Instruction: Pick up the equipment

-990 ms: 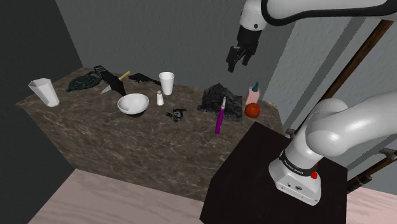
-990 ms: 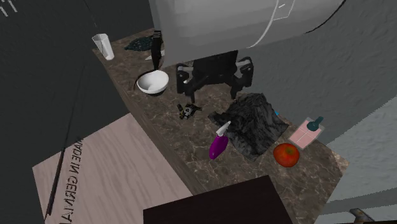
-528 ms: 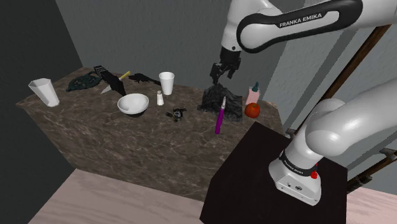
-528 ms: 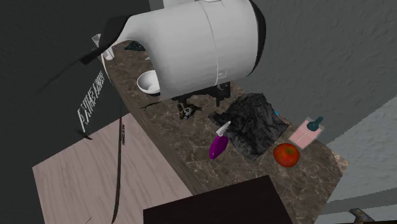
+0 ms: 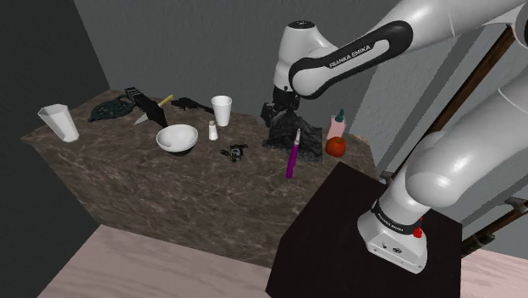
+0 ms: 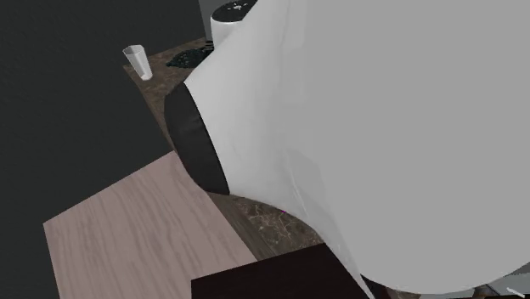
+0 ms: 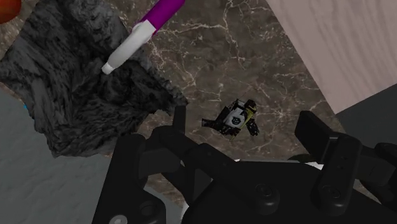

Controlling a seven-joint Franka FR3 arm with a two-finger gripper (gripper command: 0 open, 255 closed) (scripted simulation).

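Many things crowd the table, so my hand hangs over its far side, fingers spread and empty. Past the dark heap and the purple bottle, the small gadget lies alone on bare marble. It sits framed between my fingers, which I judge right for a straight drop.

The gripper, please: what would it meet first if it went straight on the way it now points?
Probably the small black-and-white device, seen between the open gripper's fingers on the marbled tabletop; the depth is unclear.
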